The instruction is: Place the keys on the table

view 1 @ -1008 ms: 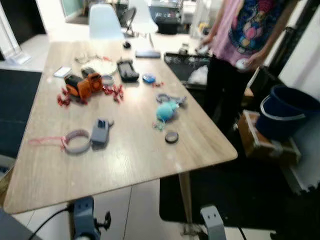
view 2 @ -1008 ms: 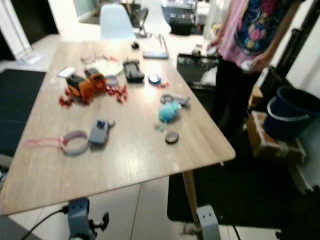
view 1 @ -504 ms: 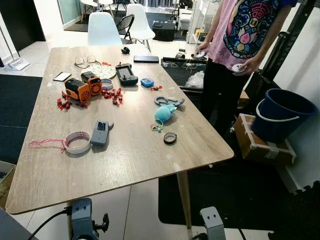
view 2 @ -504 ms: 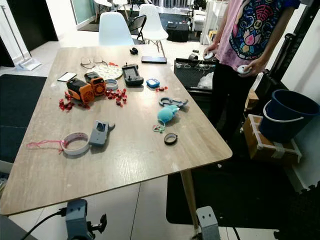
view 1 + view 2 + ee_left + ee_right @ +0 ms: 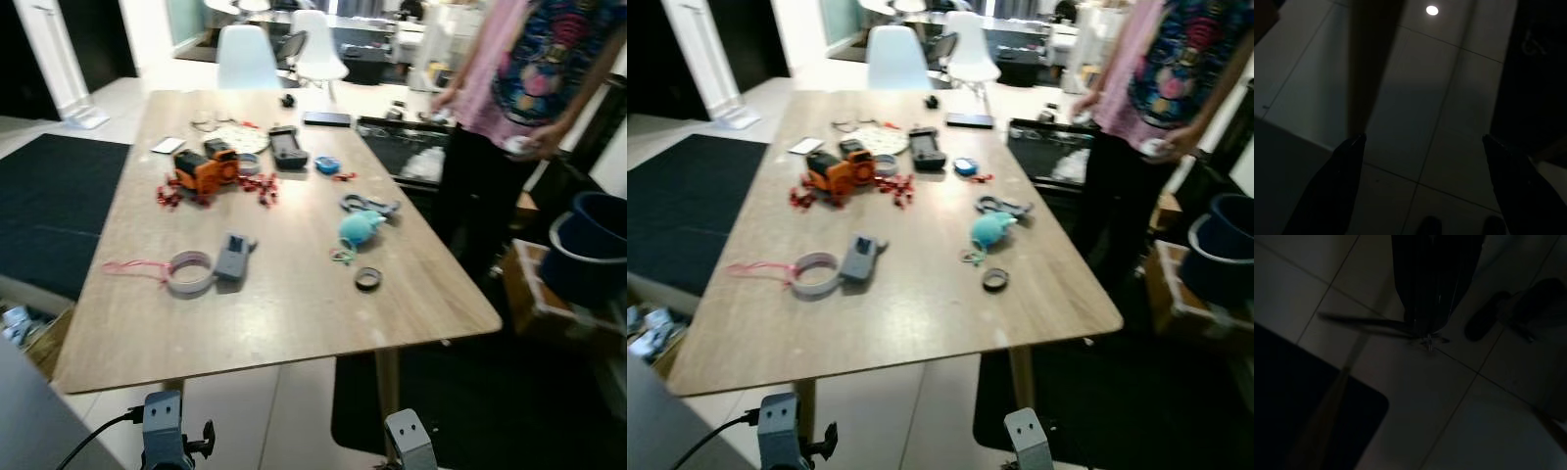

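the right gripper (image 5: 1427,335) hangs low over the floor (image 5: 1459,396), pinching the keys (image 5: 1426,340). the left gripper (image 5: 1422,142) is spread wide. the table (image 5: 284,313) is ahead.

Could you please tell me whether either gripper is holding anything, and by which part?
The right gripper is shut on the keys, pinching their upper end; the left gripper is open, empty.

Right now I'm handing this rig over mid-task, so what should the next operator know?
Left gripper: open, idle above the tiled floor.
Right gripper: shut on a small metallic thing, apparently the keys, low above the floor.
Table: straight ahead, with its near part bare. A person stands at its far right side.
Done: keys in grip.
Left: raise the right arm over the bare near part, lower and release, probably after stepping closer.
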`<state>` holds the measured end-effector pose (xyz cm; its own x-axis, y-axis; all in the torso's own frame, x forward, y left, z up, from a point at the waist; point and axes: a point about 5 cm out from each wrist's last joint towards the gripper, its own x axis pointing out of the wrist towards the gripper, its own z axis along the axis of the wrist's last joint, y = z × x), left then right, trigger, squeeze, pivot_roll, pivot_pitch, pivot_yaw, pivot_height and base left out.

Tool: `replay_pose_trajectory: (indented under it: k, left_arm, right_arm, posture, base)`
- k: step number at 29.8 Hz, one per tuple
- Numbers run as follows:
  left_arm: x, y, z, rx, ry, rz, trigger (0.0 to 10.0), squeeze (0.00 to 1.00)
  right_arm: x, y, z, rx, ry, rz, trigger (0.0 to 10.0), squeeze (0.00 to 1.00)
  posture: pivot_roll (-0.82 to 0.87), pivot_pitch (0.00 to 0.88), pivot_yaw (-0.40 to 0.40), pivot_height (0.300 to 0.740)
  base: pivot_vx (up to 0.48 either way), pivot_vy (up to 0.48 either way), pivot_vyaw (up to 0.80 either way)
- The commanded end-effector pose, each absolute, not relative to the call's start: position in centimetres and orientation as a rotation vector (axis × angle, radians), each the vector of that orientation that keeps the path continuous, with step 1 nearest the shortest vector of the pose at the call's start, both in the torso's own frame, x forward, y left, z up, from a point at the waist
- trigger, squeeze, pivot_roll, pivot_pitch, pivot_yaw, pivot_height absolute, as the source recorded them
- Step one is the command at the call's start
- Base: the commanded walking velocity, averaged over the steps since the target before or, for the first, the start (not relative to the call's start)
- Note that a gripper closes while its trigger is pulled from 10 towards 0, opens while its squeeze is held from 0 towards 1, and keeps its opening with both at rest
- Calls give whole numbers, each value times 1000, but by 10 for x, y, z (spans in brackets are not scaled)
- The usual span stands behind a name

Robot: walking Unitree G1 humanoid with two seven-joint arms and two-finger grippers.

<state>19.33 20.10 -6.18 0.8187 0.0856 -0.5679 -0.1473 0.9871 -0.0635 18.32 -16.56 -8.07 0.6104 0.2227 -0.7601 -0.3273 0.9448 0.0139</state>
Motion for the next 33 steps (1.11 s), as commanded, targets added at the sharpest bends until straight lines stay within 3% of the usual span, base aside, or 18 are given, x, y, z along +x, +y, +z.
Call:
replay_pose_trajectory:
  k: [1,8,24,33]
  left_arm:
    - [187,203,-65,-95,616,120,10000,0]
    - [187,204,-65,-97,616,123,10000,0]
    - [188,200,-63,-103,592,97,10000,0]
    - [190,199,-63,-104,587,81,10000,0]
  right_arm:
    - [181,-166,-82,-134,862,326,10000,0]
    - [182,-165,-81,-136,861,326,10000,0]
    - [182,-169,-82,-99,868,270,10000,0]
    - [181,-168,-82,-95,868,266,10000,0]
  posture:
    - [59,34,-48,740]
    - [58,34,-48,740]
    - [56,43,-44,740]
    - [55,45,-43,740]
  base:
    - [0,0,800]
    - [0,0,800]
    - [0,0,0]
    - [0,-403,0]
